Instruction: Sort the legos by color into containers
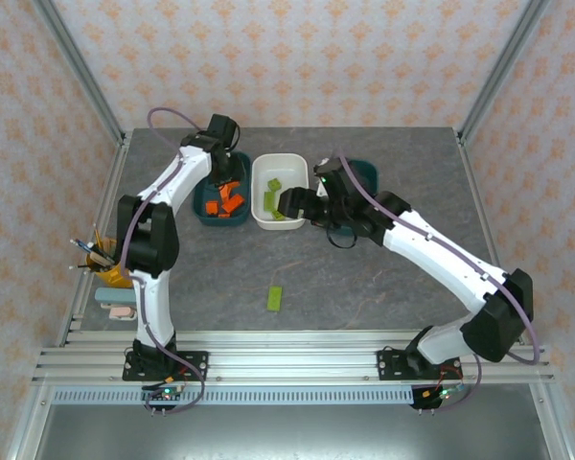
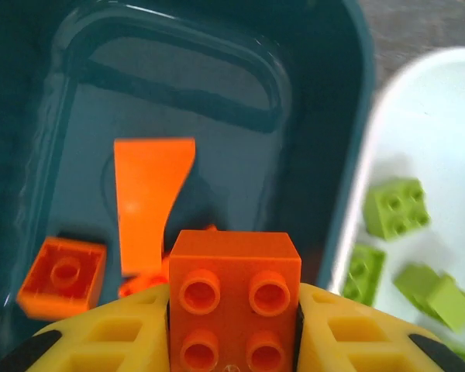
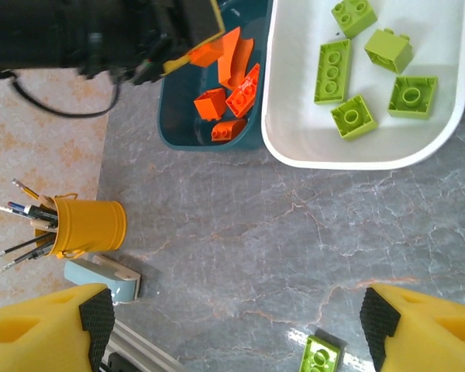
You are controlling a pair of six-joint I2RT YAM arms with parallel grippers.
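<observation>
The left gripper (image 2: 232,329) grasps an orange brick (image 2: 234,298) above the orange-filled teal tub (image 2: 333,116); the white tub (image 2: 422,101) at its 3 o'clock holds lime bricks (image 2: 395,207); the right gripper (image 3: 232,318) is released.

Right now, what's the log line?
left gripper: shut on orange brick over teal tub; right gripper: open, beside white tub; green brick: loose on table

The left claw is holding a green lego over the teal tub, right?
Not quite. The lego in the left claw is orange, not green. The left wrist view shows it pinched between the yellow fingers over the teal tub.
</observation>
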